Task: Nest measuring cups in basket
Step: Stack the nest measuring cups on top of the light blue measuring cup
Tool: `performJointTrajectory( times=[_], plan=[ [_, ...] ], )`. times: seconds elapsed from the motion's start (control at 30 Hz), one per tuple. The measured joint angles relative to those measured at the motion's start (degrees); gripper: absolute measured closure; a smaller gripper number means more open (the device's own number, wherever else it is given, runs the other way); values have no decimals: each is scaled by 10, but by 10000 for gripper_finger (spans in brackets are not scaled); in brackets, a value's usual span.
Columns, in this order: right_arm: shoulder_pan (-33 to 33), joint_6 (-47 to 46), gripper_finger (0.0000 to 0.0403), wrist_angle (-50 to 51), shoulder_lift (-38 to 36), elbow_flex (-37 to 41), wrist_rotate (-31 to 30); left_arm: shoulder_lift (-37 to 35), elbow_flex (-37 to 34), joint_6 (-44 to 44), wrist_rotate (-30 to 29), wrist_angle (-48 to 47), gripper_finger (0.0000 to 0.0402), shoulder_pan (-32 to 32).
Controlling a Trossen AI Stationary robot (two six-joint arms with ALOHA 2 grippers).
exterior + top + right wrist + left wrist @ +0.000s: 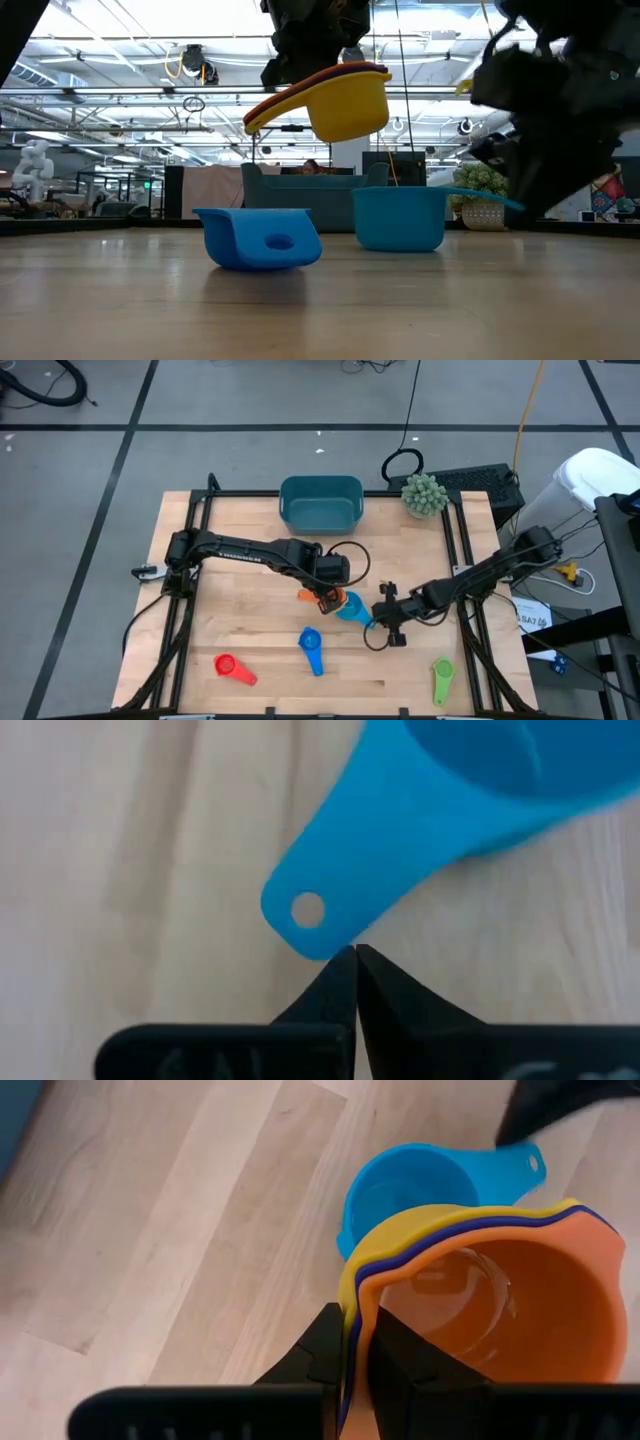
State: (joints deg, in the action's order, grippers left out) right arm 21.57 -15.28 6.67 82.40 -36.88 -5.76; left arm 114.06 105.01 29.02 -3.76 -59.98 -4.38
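My left gripper [326, 597] [352, 1342] is shut on a nested stack of cups [350, 106], yellow outermost, dark blue between, orange innermost [500, 1315]. It hangs above the table, next to the light blue cup [352, 608] [398, 220], which stands upright on its base. My right gripper [384, 616] [355, 960] is shut, its tips right at the free end of that cup's handle [305, 915]. A blue cup [312, 648], a red cup [234, 668] and a green cup [442, 680] lie apart near the near edge. The teal basket [320, 503] stands at the far edge. My left gripper pinches the stack's wall at its rim [352, 1295], with one finger [325, 1345] outside the yellow cup and the other [405, 1355] inside the orange one. The fingers come from above. The stack is lifted clear and roughly upright, its handle [272, 108] pointing toward the table's left. My right gripper's shut tips stand against the edge of the light blue cup's handle end [322, 952], coming from the table's right. Whether they touch it, I cannot tell.
A spiky green plant ball [424, 493] in a pot stands at the far right corner beside the basket. Black frame rails [200, 540] run along the table's left and right sides. Bare wood lies between the basket and the grippers.
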Motion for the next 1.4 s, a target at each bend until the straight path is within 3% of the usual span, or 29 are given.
performJointTrajectory(
  times=[0.13, 0.27, 0.47, 0.53, 0.7, 0.83, 1.17, 1.4],
  plan=[
    [4, 17, 402, -90, 15, -6, 2, 0, 0, -2, -5, -4, 377, 0],
    [7, 47, 403, -85, 33, -42, 5, 0, 0, -2, -5, -4, 377, 0],
    [12, 102, 403, -144, 45, -74, 56, 0, 0, -4, -9, -6, 377, 0],
    [14, 104, 403, -115, 31, -78, 42, 1, 0, -4, -11, -9, 377, 0],
    [30, 101, 403, 73, -52, -79, -40, 1, 0, -14, -14, -17, 377, 0],
    [41, 90, 403, 130, -71, -71, -44, 1, 0, -19, -20, -16, 377, 1],
    [58, 114, 403, -58, 73, -54, -30, 1, 0, -19, -25, -16, 377, 3],
    [58, 140, 403, -69, 144, -84, -32, 1, 0, -15, -24, -34, 377, 3]
  ],
)
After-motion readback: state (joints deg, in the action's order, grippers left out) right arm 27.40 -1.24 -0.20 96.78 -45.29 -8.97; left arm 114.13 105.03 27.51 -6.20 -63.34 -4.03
